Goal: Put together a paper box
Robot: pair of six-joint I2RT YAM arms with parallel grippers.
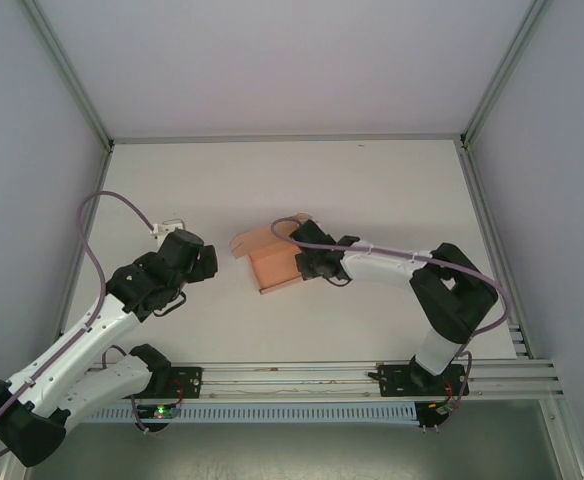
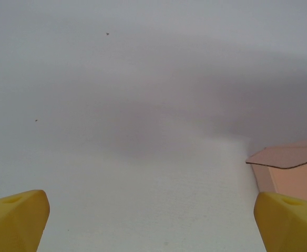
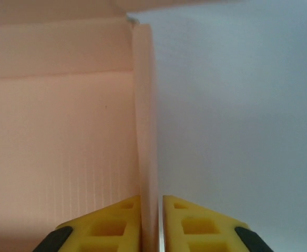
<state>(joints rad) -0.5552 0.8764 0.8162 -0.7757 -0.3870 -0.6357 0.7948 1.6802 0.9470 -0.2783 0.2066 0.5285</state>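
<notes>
The right end effector [image 3: 151, 212] is pinched onto a thin upright wall of the paper box [image 1: 272, 258], which sits mid-surface [image 1: 392, 190]. The left end effector [image 1: 197, 262], at the box's nine o'clock, gapes wide and empty. With one edge held, a pull could crease the card or drag the box.

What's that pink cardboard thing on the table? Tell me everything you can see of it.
The paper box is thin salmon-pink card, faintly ribbed, only partly folded: a flat panel with walls standing and loose flaps at its far side. It rests near the middle of the white table. The right end effector pinches one upright wall between its yellow fingers.
</notes>
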